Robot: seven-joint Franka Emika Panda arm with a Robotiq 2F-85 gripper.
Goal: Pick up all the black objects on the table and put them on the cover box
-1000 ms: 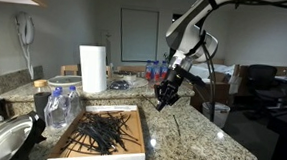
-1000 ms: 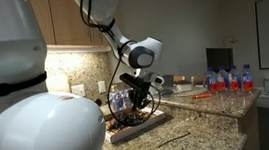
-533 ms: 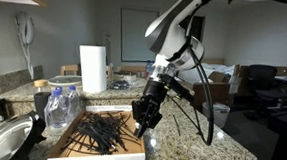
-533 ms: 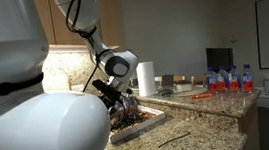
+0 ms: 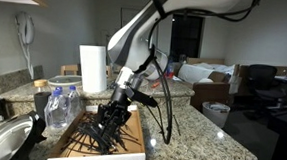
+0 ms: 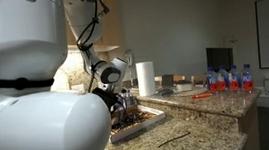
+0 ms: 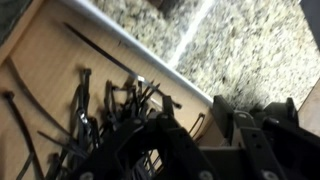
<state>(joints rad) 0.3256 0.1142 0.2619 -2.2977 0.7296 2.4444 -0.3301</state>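
Room light is moderate and flat. In an exterior view the granite counter (image 5: 205,134) is evenly lit with soft shadows; the picture is low-res and grainy. In an exterior view a warm glow falls on the backsplash (image 6: 74,56), and the near robot body (image 6: 28,116) is out of focus. Wrist view: motion blur, gripper (image 7: 205,150) underexposed, counter bright at the top right.

**Robot body.** The arm (image 5: 136,39) is built of smooth, rounded white links, shown in both exterior views. The nearest link (image 6: 33,116) appears as a large glossy white shell crossed by a narrow dark band. Just above the claw (image 5: 111,123), a round wrist joint (image 6: 111,71) is pale grey with a dark circular cap. Thin black cables (image 5: 169,107) hang in loops beside the claw. In the wrist view the claw is black throughout, and its fingers (image 7: 160,150) are angular, ribbed linkages.
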